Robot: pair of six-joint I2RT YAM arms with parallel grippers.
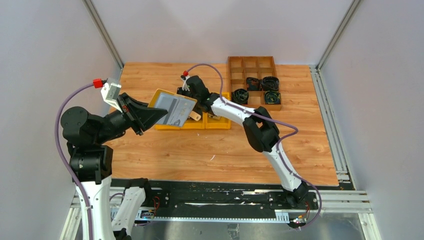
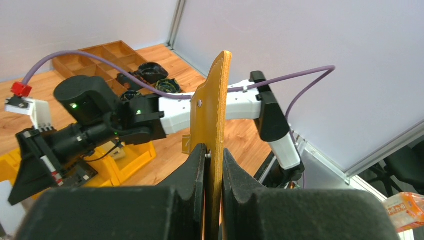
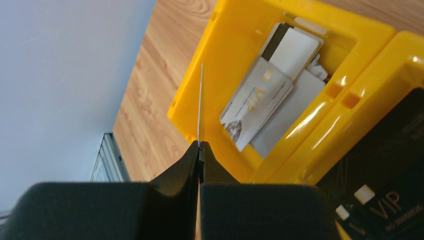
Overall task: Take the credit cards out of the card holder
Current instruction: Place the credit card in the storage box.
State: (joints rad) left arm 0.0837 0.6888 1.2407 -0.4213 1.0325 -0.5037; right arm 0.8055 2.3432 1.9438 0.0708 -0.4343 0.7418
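Observation:
My left gripper (image 1: pixel 159 116) is shut on the card holder (image 1: pixel 172 109), a mustard-tan rectangle with a silver-grey face, held in the air above the yellow bins. In the left wrist view the holder (image 2: pixel 216 115) stands edge-on between the fingers (image 2: pixel 192 165). My right gripper (image 1: pixel 195 105) is far below the holder. It is shut on one thin credit card (image 3: pixel 201 107), seen edge-on in the right wrist view. Several silver-grey cards (image 3: pixel 272 105) lie loose in a yellow bin (image 3: pixel 210 60) below it.
Three yellow bins (image 1: pixel 218 123) stand side by side mid-table; the second one (image 3: pixel 350 125) holds black cards (image 3: pixel 385 200). A brown compartment tray (image 1: pixel 252 67) with black coiled items stands at the back right. The right arm (image 2: pixel 235 102) crosses behind the holder.

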